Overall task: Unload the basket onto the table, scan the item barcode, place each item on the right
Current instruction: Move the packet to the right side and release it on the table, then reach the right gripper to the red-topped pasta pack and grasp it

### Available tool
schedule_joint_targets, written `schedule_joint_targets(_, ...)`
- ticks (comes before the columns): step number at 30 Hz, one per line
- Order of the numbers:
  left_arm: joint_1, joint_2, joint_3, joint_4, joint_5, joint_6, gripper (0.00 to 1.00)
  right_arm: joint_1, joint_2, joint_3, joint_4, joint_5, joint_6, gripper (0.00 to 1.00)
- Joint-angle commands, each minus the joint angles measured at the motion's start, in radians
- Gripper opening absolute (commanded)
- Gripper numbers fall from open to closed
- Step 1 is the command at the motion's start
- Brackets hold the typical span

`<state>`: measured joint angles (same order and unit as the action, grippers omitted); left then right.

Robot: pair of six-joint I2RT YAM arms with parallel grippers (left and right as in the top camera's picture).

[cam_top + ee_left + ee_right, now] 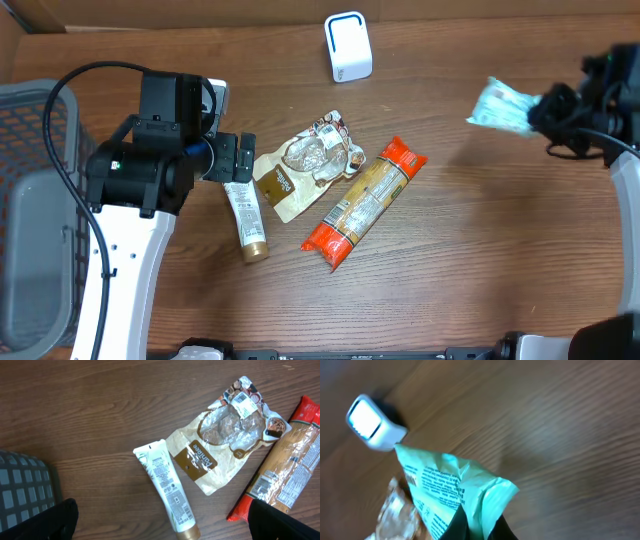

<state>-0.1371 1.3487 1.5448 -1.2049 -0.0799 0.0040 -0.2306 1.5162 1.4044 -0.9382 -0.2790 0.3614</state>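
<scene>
Right hand [542,112]: clamped on a pale green packet [503,104], scanner [348,46] well beyond it.
Left hand [243,158]: spread wide, a tube [245,215] far beneath it.

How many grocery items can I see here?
4. A white tube, a brown snack bag and an orange pasta packet lie together mid-table; a pale green packet is held up in the right gripper. The basket at left may hide more.
</scene>
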Motion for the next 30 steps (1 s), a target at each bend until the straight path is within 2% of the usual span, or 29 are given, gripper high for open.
schedule_joint_targets(1,0.001,0.005,0.008,0.001,-0.005,0.019,1.0,-0.089,0.011,-0.161,0.109,-0.066,0.063,0.04)
schedule_joint_targets(9,0.001,0.005,0.008,0.001,-0.005,0.019,1.0,-0.22,0.059,-0.457,0.396,-0.077,0.137,0.05)
schedule_joint_targets(11,0.001,0.005,0.008,0.001,-0.005,0.019,1.0,-0.24,0.066,-0.5,0.44,-0.07,0.137,0.09)
schedule_joint_targets(12,0.001,0.005,0.008,0.001,-0.005,0.019,1.0,-0.25,0.068,-0.522,0.456,-0.061,0.137,0.15)
schedule_joint_targets(13,0.001,0.005,0.008,0.001,-0.005,0.019,1.0,-0.262,0.068,-0.537,0.457,-0.042,0.137,0.26)
schedule_joint_targets(15,0.001,0.005,0.008,0.001,-0.005,0.019,1.0,-0.27,0.068,-0.538,0.443,-0.036,0.136,0.38)
schedule_joint_targets(17,0.001,0.005,0.008,0.001,-0.005,0.019,0.99,-0.274,0.067,-0.537,0.429,-0.039,0.137,0.61)
schedule_joint_targets(18,0.001,0.005,0.008,0.001,-0.005,0.019,1.0,-0.275,0.067,-0.536,0.42,-0.05,0.136,0.68)
schedule_joint_targets(23,0.001,0.005,0.008,0.001,-0.005,0.019,1.0,-0.27,0.067,-0.464,0.342,-0.279,0.045,0.96)
schedule_joint_targets(24,0.001,0.005,0.008,0.001,-0.005,0.019,1.0,-0.261,0.066,-0.434,0.312,-0.325,0.02,1.0)
schedule_joint_targets(26,0.001,0.005,0.008,0.001,-0.005,0.019,0.99,-0.222,0.066,-0.348,0.217,-0.401,-0.06,1.0)
schedule_joint_targets(30,0.001,0.005,0.008,0.001,-0.005,0.019,0.99,-0.09,0.066,-0.227,0.064,-0.399,-0.127,1.0)
